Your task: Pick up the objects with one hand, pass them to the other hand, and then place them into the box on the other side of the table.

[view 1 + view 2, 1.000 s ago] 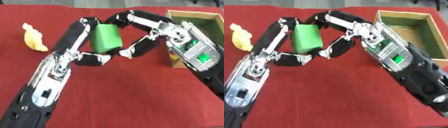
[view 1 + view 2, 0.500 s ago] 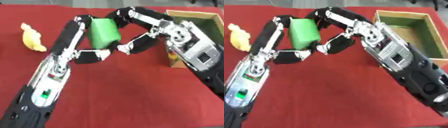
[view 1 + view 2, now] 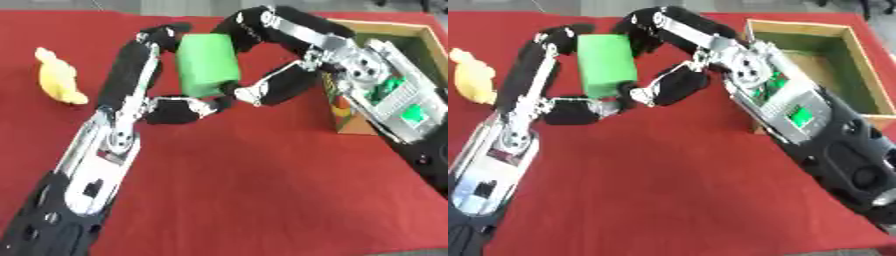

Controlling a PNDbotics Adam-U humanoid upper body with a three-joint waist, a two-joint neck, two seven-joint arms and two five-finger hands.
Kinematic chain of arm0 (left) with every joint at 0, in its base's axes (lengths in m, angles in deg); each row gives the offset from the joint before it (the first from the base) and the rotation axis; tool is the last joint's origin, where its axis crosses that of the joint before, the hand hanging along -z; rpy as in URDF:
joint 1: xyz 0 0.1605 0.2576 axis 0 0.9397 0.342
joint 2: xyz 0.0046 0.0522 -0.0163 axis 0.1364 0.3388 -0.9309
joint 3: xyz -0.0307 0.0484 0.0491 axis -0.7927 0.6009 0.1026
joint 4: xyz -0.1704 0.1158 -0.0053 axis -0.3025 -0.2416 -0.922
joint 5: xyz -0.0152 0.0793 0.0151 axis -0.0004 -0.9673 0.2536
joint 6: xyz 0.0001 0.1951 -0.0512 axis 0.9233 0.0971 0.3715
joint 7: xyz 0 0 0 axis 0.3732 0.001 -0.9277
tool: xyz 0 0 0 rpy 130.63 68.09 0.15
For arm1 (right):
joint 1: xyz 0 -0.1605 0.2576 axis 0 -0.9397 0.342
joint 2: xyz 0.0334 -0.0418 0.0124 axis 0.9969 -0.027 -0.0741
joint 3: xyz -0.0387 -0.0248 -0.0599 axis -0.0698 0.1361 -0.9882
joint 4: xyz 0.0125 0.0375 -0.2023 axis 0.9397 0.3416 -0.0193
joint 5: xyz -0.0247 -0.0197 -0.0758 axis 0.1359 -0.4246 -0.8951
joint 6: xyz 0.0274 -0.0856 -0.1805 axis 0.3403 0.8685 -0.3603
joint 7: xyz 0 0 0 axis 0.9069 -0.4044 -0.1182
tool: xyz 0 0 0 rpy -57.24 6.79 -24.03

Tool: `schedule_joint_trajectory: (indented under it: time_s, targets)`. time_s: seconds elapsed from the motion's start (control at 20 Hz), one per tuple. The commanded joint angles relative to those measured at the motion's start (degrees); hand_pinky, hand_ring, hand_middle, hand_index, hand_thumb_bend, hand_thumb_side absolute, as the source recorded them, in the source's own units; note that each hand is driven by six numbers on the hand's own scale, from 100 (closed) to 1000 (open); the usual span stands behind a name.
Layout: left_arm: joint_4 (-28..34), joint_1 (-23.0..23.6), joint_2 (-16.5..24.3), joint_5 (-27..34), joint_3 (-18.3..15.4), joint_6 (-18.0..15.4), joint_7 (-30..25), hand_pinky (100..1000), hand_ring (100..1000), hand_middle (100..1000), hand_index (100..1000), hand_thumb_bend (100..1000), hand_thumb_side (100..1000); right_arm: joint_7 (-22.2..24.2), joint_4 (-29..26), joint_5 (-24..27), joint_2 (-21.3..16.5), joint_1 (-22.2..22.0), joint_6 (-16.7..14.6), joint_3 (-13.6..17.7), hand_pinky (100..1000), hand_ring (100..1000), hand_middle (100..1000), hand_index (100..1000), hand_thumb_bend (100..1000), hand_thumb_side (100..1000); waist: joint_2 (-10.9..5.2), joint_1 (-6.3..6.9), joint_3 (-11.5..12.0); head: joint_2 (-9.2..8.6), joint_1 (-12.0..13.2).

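green block (image 3: 207,64) above worktop (image 3: 236,190) middle, far half | right hand (image 3: 280,65) curled round it, left hand opening off it | wooden box (image 3: 837,70) at right edge | yellow object (image 3: 59,77) near left edge

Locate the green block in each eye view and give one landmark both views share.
Left eye view: green block upper centre, between both hands.
Right eye view: green block upper left of centre.
Shared landmark: wooden box at right, beyond the right arm.

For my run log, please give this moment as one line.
phase: handover | block: between both hands | left hand | right hand | box: empty
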Motion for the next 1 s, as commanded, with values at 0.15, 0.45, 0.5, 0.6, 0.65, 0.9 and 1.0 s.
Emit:
schedule_joint_trajectory:
  time_s: [0.15, 0.45, 0.5, 0.6, 0.65, 0.9, 1.0]
  targets:
    - [-0.5, -0.4, 0.7, -4.5, -0.1, -2.7, -4.4, 837, 767, 674, 868, 1000, 485, -1.3, -2.1, 0.7, -3.2, 0.0, -0.3, 2.1, 781, 709, 315, 437, 368, 100, -1.2, 0.1, -0.4, 0.11, -0.4]
    - [0.3, 1.2, 3.0, -7.0, -2.2, -3.0, -5.3, 831, 760, 664, 857, 1000, 553, -4.4, -3.0, 1.5, -6.6, -1.8, -0.9, 4.2, 779, 708, 316, 438, 367, 100, -1.6, 0.54, -0.8, 0.43, -1.0]
    - [0.5, 1.5, 3.5, -6.8, -2.5, -2.8, -4.9, 828, 759, 660, 855, 1000, 547, -5.0, -3.0, 1.7, -7.2, -2.3, -1.1, 4.7, 779, 708, 317, 438, 365, 100, -1.68, 0.64, -0.9, 0.47, -1.0]
    - [1.0, 2.4, 4.7, -6.5, -3.0, -2.6, -4.1, 826, 757, 658, 854, 1000, 537, -6.5, -3.0, 2.3, -8.5, -3.2, -1.3, 5.8, 779, 709, 319, 441, 362, 100, -1.84, 0.84, -1.3, 0.53, -1.2]
    - [1.4, 3.0, 5.5, -6.3, -3.2, -2.5, -3.7, 826, 757, 658, 854, 1000, 531, -7.3, -3.1, 2.7, -9.3, -3.8, -1.3, 6.5, 779, 709, 320, 441, 361, 100, -1.94, 0.98, -1.6, 0.51, -1.3]
    - [3.1, 6.1, 11.0, -6.1, -4.5, -1.8, -2.8, 826, 757, 659, 847, 1000, 493, -11.2, -3.0, 4.9, -13.9, -8.2, -1.5, 11.7, 782, 714, 331, 453, 254, 100, -2.38, 2.12, -2.4, 0.09, -3.0]
    - [4.9, 7.2, 13.5, -5.9, -5.1, -1.7, -2.5, 823, 755, 658, 839, 1000, 494, -12.8, -2.8, 6.3, -16.1, -10.6, -1.6, 14.1, 783, 715, 333, 457, 314, 100, -2.33, 2.56, -2.4, 0.03, -3.5]
